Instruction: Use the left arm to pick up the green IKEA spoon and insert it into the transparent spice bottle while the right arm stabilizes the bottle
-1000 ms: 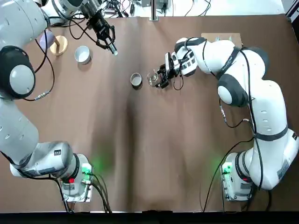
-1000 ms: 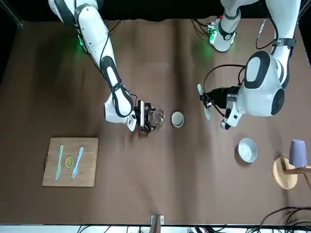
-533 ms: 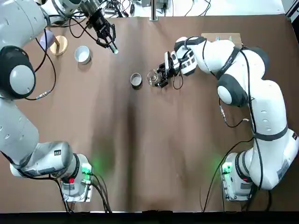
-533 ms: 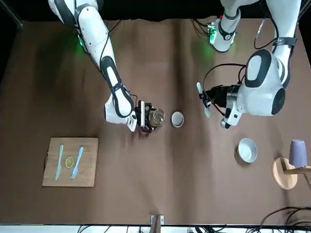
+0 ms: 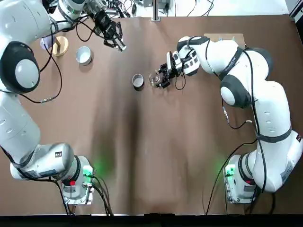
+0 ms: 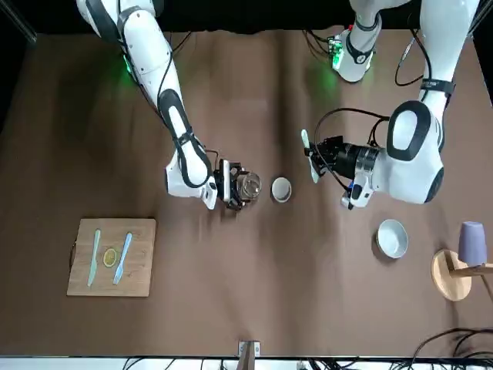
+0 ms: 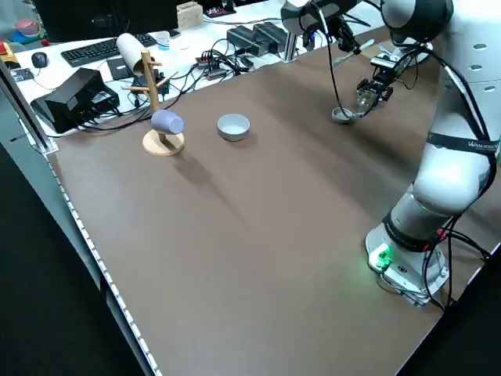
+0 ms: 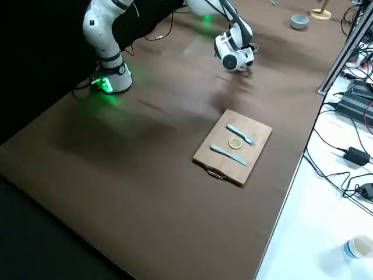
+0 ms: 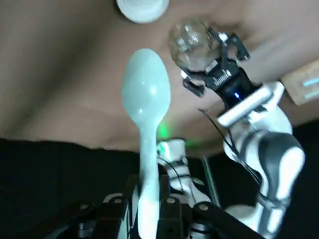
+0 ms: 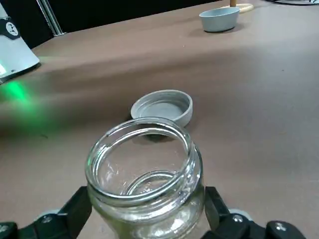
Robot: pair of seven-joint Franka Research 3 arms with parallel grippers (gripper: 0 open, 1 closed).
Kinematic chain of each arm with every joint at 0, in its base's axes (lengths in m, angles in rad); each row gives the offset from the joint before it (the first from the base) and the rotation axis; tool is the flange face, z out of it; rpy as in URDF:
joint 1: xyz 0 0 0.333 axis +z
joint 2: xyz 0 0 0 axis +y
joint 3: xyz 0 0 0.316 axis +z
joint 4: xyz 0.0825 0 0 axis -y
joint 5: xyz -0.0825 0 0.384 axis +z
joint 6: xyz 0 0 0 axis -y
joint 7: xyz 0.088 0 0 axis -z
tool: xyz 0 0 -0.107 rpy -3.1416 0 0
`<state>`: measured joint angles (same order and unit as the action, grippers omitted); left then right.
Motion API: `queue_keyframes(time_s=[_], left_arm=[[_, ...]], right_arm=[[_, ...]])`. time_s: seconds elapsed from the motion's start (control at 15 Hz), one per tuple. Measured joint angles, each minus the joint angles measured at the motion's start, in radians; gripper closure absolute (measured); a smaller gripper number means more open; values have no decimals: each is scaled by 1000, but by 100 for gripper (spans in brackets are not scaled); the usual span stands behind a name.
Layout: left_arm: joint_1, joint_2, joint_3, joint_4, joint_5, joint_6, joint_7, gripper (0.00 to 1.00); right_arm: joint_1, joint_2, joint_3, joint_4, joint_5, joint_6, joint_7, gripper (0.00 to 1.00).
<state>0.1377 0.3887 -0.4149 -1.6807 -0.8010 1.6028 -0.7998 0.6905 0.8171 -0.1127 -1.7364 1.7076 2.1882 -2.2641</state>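
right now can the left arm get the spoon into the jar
Probably yes. The jar has its mouth open, its cap lies beside it, the right gripper holds its sides, and the left gripper holds the spoon.

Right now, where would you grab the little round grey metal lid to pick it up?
Probably its thin upright rim, from straight above: the round grey metal lid lies flat, hollow side up, so one finger could fit inside. Keep away from the clear glass jar in the right gripper.

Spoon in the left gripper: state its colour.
Very pale green, almost white; the spoon shows best in the left wrist view, held by its handle in the left gripper.
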Motion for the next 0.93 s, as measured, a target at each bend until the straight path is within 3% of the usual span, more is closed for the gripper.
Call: queue_keyframes(time_s=[0.27,0.73,0.93], left_arm=[[-11,55,-1,3,-227,1,-17,80],[-67,220,-2,-3,-512,103,39,80],[-112,261,-2,-3,-557,164,44,80]], right_arm=[[0,0,0,0,0,-1,0,0],[5,1,3,8,0,-3,0,0],[5,1,3,9,0,-4,0,0]])
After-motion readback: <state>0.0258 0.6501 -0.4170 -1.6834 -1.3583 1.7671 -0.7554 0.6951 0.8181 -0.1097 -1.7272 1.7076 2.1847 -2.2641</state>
